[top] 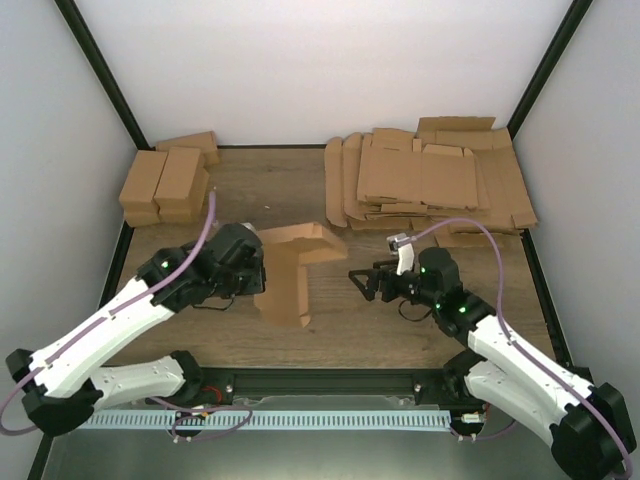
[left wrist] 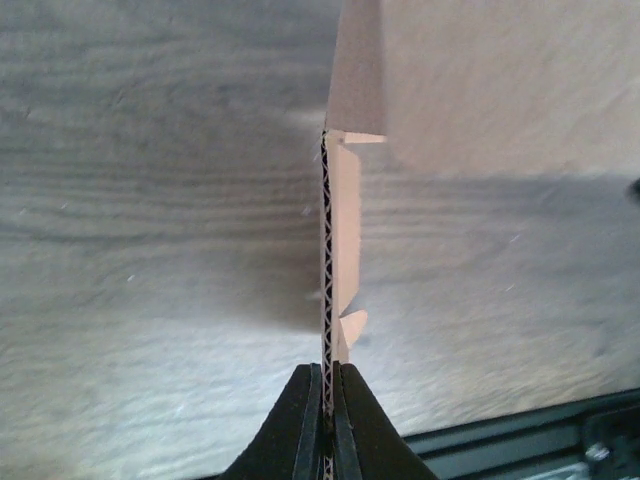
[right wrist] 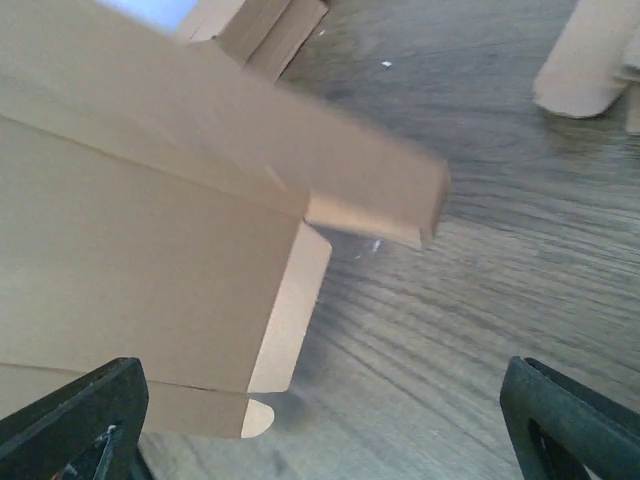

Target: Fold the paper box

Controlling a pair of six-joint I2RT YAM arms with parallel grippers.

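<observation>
Pinching the paper box edge are the left fingers; right fingers spread beside it.

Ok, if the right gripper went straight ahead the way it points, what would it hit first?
Probably the paper box: the right gripper, jaws open, points at its raised side panel, with nothing visible between them. Exact depth is unclear.
</observation>
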